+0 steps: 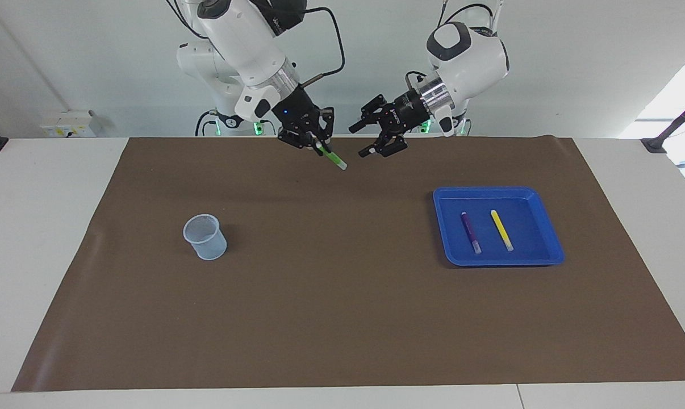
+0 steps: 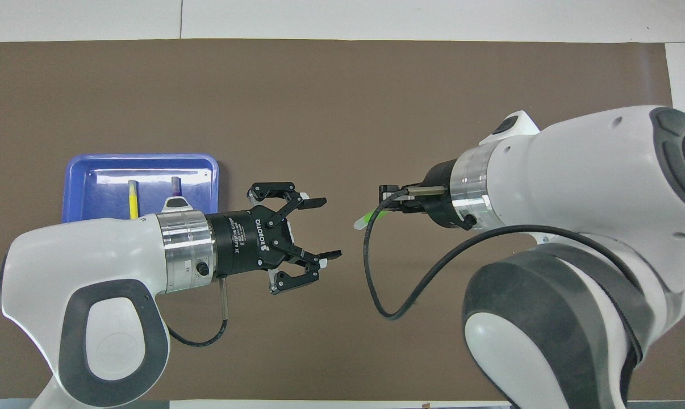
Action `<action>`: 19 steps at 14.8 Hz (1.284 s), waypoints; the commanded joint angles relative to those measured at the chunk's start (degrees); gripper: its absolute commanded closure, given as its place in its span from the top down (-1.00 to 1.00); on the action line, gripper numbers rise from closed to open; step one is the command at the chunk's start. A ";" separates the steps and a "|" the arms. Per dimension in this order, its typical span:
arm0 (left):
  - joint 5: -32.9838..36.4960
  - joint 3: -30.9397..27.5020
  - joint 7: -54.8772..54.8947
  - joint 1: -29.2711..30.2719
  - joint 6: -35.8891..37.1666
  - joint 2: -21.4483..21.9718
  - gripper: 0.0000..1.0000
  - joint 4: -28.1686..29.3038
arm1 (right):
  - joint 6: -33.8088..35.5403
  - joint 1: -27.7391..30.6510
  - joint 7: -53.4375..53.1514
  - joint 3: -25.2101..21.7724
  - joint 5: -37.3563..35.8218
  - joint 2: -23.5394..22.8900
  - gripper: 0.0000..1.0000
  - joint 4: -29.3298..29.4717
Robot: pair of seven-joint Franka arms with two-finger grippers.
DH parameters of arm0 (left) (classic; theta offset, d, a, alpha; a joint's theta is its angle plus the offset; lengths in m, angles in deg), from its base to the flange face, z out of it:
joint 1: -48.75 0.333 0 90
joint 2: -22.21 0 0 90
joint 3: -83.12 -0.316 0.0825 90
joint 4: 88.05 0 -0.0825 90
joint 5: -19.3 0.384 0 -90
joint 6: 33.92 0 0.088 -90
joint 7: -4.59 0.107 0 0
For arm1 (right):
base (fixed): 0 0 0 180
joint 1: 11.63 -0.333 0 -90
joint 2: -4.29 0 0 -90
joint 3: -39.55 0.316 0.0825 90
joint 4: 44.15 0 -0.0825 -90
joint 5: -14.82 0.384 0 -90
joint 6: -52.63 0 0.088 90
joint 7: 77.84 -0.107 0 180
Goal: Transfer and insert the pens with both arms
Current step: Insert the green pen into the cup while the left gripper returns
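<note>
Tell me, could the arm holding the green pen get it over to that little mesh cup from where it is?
Probably yes. The right gripper holds the green pen in the air, and only bare brown mat lies between it and the mesh cup. The left gripper is open, on the tray's side.

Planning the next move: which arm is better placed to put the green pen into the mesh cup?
Right. The right gripper is shut on the green pen, on the mesh cup's end of the table. The left gripper hangs open and empty.
</note>
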 commanded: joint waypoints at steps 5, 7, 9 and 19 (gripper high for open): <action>16.50 -0.73 4.21 2.31 2.21 0.97 1.00 1.46 | 0.46 1.08 14.21 -7.71 -13.14 4.54 -1.00 -7.09; 20.71 -0.73 8.68 5.90 6.95 1.05 1.00 1.28 | 0.11 1.08 18.95 -9.82 -15.69 6.39 -1.00 -9.29; 25.98 -0.73 12.03 9.50 11.34 1.06 1.00 0.67 | -0.50 1.25 25.27 -13.24 -17.45 7.62 -1.00 -11.13; 39.88 -0.82 55.15 26.20 24.90 -0.43 1.00 1.02 | -19.21 2.04 45.07 -22.05 -17.28 9.12 -1.00 -23.62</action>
